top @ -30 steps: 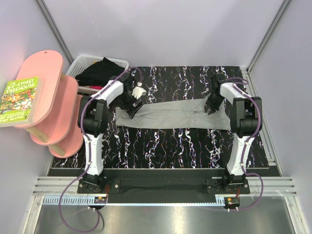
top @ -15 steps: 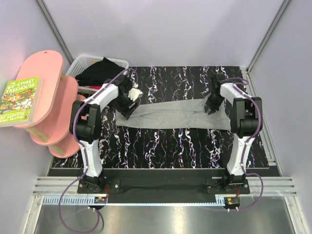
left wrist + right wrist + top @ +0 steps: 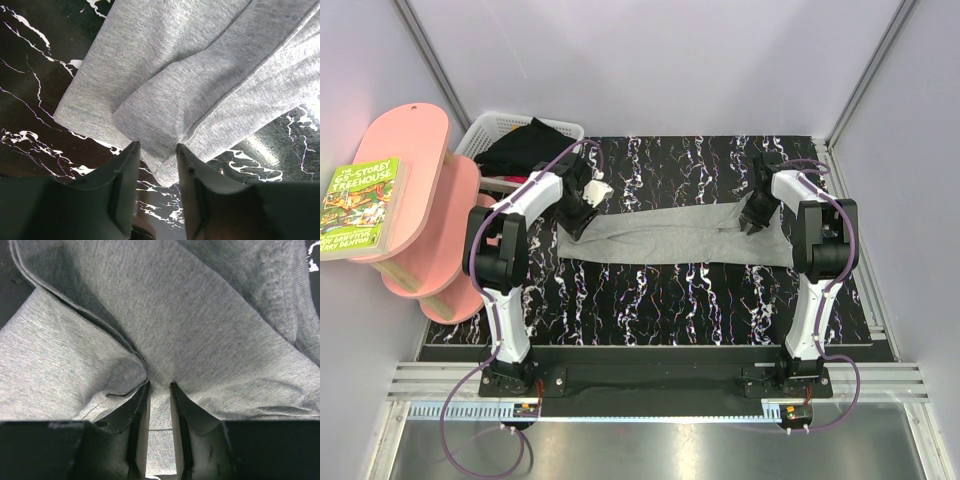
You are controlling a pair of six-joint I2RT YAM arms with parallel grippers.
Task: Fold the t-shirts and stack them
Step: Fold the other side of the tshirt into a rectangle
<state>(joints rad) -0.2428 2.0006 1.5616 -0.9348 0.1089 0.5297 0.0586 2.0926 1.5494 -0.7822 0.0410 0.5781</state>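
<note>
The grey shirt (image 3: 670, 240) lies as a long folded band, right of the basket (image 3: 482, 133) and nearer you. At its end far from the basket, your right gripper (image 3: 159, 387) stands part open over a puckered fold. At the end beside the basket, your left gripper (image 3: 157, 150) stands narrow astride a corner; whether it bites, I cannot tell. Catch both layers at each end before you lift, then raise both ends level. The black shirt (image 3: 520, 145) sits heaped in the basket.
</note>
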